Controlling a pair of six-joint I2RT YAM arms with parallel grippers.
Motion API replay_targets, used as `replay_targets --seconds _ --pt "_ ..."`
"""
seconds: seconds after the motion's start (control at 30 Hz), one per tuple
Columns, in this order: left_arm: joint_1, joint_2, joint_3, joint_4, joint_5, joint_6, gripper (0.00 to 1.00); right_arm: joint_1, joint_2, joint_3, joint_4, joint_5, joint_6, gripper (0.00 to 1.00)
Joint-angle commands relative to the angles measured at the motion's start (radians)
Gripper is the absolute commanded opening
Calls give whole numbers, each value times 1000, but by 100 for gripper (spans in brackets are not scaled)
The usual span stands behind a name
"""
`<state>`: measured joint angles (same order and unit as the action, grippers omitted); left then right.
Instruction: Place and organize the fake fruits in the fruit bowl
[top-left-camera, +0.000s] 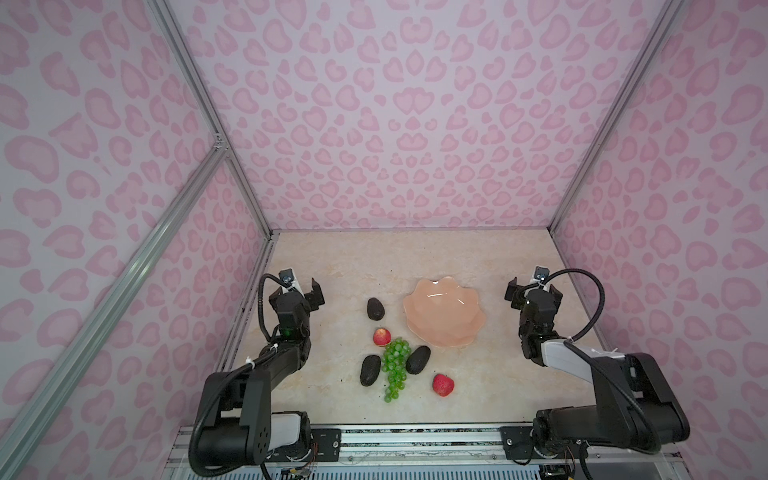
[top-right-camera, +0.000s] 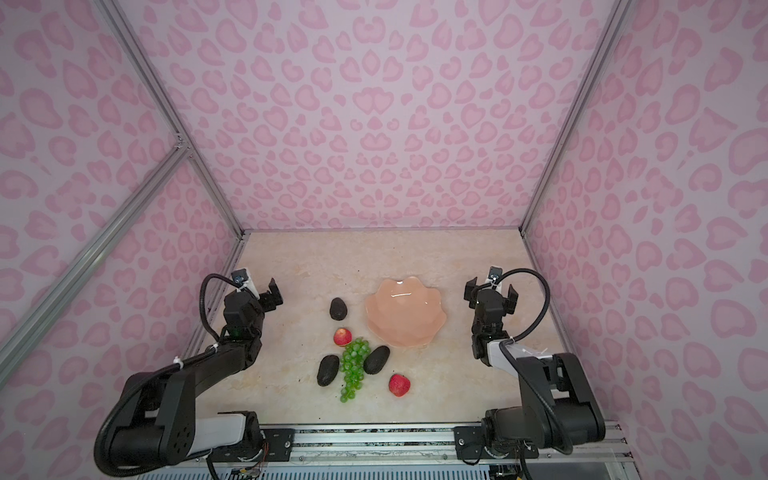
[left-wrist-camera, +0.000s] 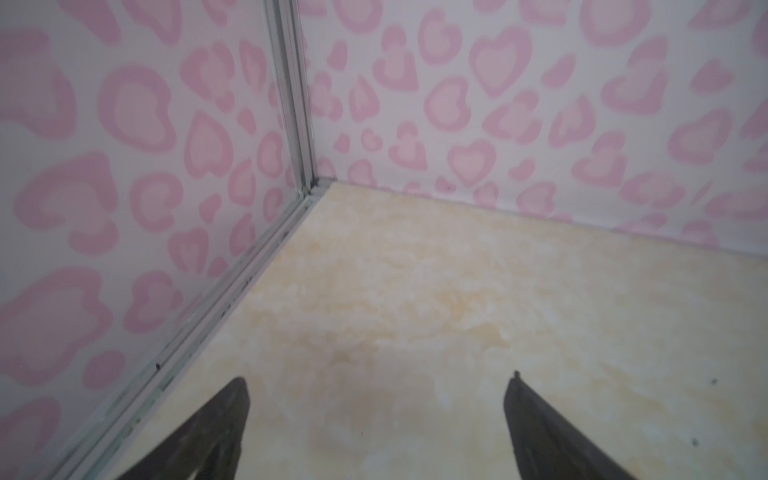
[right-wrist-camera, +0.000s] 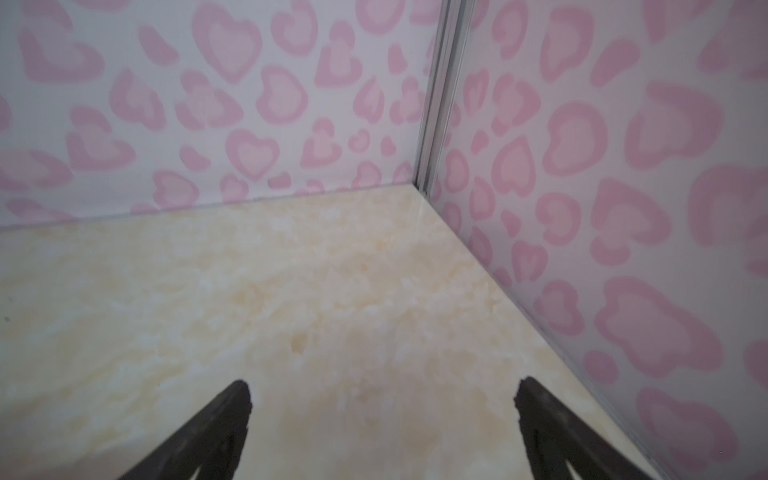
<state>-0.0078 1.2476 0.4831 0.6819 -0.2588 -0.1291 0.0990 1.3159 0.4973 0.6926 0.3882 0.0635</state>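
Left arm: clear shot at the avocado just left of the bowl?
Probably yes. The left gripper is open and empty, and only bare table lies between it and that avocado. The fruit bowl sits on the avocado's other side, not touching it.

Fruit bowl (top-left-camera: 444, 311) glossy, smooth; grapes (top-left-camera: 395, 368) translucent; table (top-left-camera: 478, 374) marbled, slight sheen.

Soft, even light with faint shadows; wrist views slightly blurred, top views bowed at edges.

Three avocados (top-left-camera: 375, 309) (top-left-camera: 370, 370) (top-left-camera: 418, 360), one strawberry, one small apple or peach, one grape-bunch (top-left-camera: 395, 362), one bowl (top-left-camera: 444, 311).
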Motion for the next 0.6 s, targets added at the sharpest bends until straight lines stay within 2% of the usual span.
replay_targets --seconds 0.0,0.03,0.07,0.13,0.2,0.3,0.43,0.57 --pt "1 -101 111 -279 58 -116 97 -2 -118 173 -431 -44 200 100" --pt "-1 -127 155 -355 80 -151 97 -3 -144 231 -540 -60 324 100" --pt "0 -150 191 -428 93 -194 97 -14 -165 277 -639 -148 365 100" --pt "0 -197 225 -540 136 -256 96 -24 -205 297 -735 -345 359 100" --pt "-1 -261 203 -586 185 -294 95 2 -265 257 -773 -439 357 93" --pt "-1 -375 138 -629 191 -337 95 127 -366 245 -1042 -399 407 89" --pt "-1 -498 92 -675 190 -354 96 412 -458 201 -1327 -281 503 87" --pt "-1 -537 102 -724 189 -346 96 645 -535 138 -1471 -229 676 85"
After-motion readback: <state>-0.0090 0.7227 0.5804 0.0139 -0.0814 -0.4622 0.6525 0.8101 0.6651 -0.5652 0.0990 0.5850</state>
